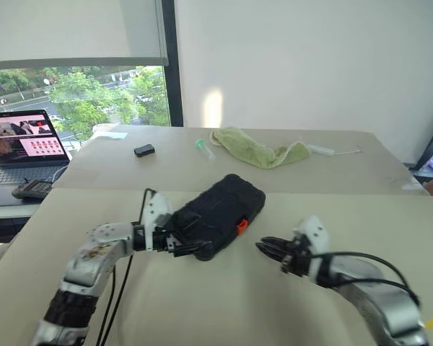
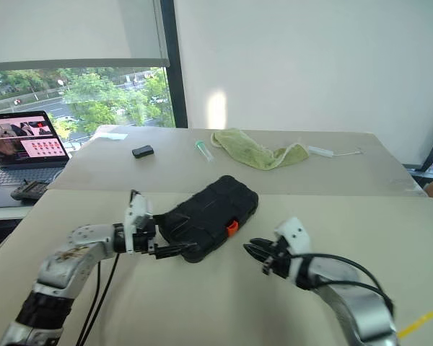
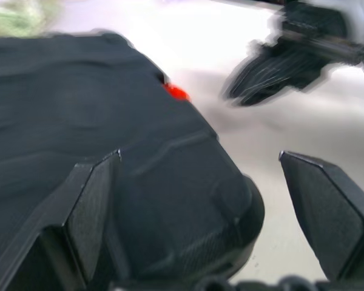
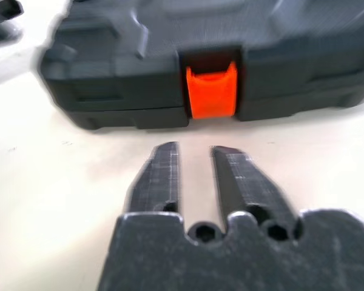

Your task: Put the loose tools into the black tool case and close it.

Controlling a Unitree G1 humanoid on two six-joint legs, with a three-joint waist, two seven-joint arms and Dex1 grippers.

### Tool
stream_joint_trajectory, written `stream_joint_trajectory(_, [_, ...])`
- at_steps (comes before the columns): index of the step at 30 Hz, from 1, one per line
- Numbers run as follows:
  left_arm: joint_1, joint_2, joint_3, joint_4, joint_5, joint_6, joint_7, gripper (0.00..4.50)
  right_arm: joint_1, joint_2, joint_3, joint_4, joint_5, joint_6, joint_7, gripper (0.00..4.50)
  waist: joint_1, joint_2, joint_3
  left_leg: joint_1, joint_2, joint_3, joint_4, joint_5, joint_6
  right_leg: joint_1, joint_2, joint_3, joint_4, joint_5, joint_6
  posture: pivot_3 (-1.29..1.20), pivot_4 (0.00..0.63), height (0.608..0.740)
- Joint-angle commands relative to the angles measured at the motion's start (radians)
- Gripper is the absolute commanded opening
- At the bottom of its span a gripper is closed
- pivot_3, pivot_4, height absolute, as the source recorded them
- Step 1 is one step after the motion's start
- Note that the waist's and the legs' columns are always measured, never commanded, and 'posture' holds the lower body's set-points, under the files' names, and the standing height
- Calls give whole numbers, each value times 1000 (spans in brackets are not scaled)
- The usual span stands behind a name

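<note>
1. Black moulded plastic, ribbed and rigid: the black tool case point(image 1: 220, 215) lies shut and flat on the pale tabltop, set diagonally between my two arms, its orange latch point(image 4: 211, 91) on the long side facing my right arm.
2. Handling judgement: the shell looks stiff and moderately heavy if loaded, and its rounded corners may slip from a narrow pinch. The ribbed lid and the latch recess look like the best places to press or grip.
3. My left tool point(image 1: 190, 247) stands released, fingers spread wide about the near corner of the case; one finger point(image 3: 88, 212) lies beside the lid, and I cannot tell whether it touches.
4. My right tool point(image 4: 194, 176) points at the latch, just short of it, on nothing; its two fingers stand a narrow gap apart.
5. No loose tools are visible on the tabletop, so I judge the packing done and the latch the only item to verify.
6. Clearance: open tabletop lies around the case on all sides. A small black block point(image 1: 143, 150), a green cloth point(image 1: 260, 151) and a laptop point(image 1: 22, 148) sit well apart, toward the far and left edges.
</note>
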State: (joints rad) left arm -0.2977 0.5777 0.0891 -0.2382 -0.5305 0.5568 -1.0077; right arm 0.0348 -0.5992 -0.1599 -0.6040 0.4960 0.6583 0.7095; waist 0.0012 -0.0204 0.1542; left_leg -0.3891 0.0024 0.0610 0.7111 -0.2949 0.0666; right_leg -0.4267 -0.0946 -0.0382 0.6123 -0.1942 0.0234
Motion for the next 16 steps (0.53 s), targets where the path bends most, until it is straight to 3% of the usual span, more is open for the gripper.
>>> stream_joint_trajectory(1, [130,30,117,-152,-62,52,78,4500,111,-36,-176,-99,69,-68,62,2849,0,1,0,1,0,0,0,0,0,1,0,0,0,0,0,0,150,740])
stream_joint_trajectory(6, [364,64,269,-292,-120,89,125,4500,275,-82,-394,-110,109,-120,140,4451,9,1,1,2,1,0,-1,-1,0,2,-1,1,-1,0,0,0,150,740])
stream_joint_trajectory(10, [574,90,384,-357,-115,74,116,4500,400,-112,-538,-119,147,-129,216,4451,12,2,1,3,2,1,-1,-1,-1,3,-2,1,-1,-4,-6,0,150,740])
stream_joint_trajectory(14, [635,106,412,-347,-137,68,98,4500,434,-133,-555,-136,134,-142,220,4451,19,3,1,4,3,1,0,-1,-1,3,-2,0,-1,-8,-8,0,150,740])
stream_joint_trajectory(16, [642,117,409,-339,-138,67,92,4500,434,-136,-550,-137,131,-143,214,4451,21,3,1,5,4,1,0,-1,-1,3,-2,0,-1,-12,-2,0,150,740])
